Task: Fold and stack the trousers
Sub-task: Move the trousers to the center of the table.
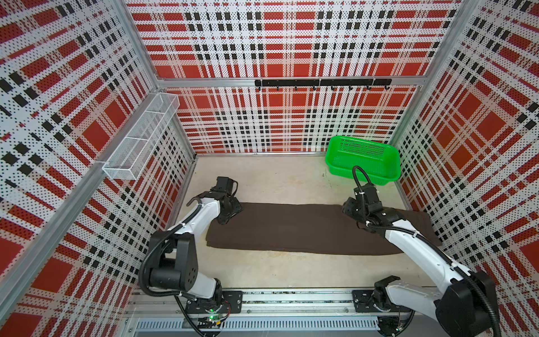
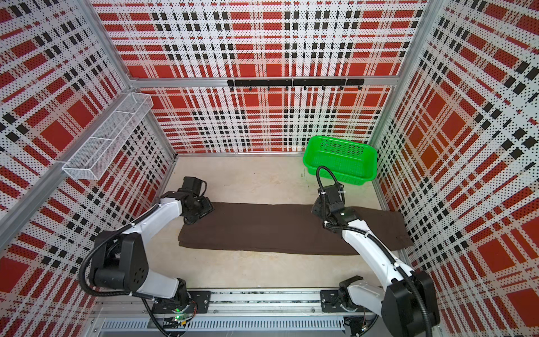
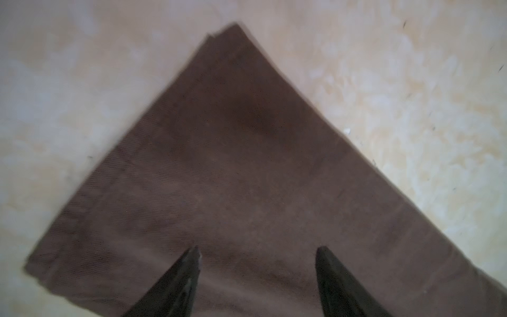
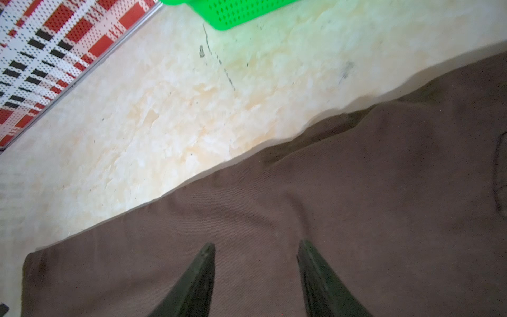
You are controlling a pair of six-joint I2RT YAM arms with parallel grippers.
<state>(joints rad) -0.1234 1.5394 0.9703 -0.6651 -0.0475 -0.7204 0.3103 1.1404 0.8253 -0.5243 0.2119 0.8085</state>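
Note:
The dark brown trousers (image 1: 306,230) (image 2: 277,230) lie flat on the beige floor as one long folded strip running left to right. My left gripper (image 1: 230,207) (image 2: 201,208) hovers over the strip's far left corner. In the left wrist view its jaws (image 3: 258,249) stand open above the fabric (image 3: 247,178), with nothing between them. My right gripper (image 1: 348,208) (image 2: 318,210) is over the strip's far edge toward the right end. Its jaws (image 4: 255,245) are also open, with only flat cloth (image 4: 356,205) below. The right arm hides part of the trousers' right end.
A green plastic basket (image 1: 363,160) (image 2: 339,159) (image 4: 236,11) stands in the far right corner, just behind the right gripper. A white wire shelf (image 1: 140,140) hangs on the left wall, and a black hook rail (image 1: 320,83) on the back wall. Plaid walls enclose the floor (image 1: 277,181).

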